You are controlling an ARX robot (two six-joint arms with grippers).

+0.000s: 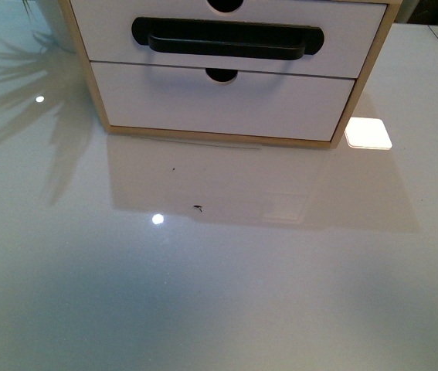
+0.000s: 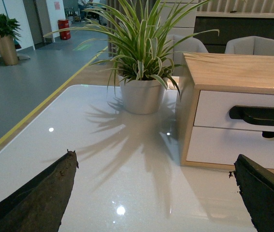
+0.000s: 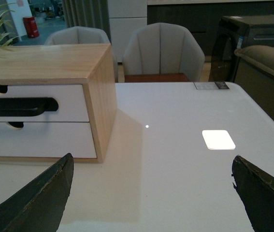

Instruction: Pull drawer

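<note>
Handled drawer, seemingly shut, white table

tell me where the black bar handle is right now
In the front view the black bar handle sits top centre, across the upper drawer, just above the plain lower drawer front.

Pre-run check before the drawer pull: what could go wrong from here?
The cabinet looks unfixed on the glossy table; pulling the handle may drag the whole box rather than open the drawer. The potted plant sits close beside the cabinet, so the open left gripper could snag its leaves. A low approach would meet the handle-less lower drawer.
</note>
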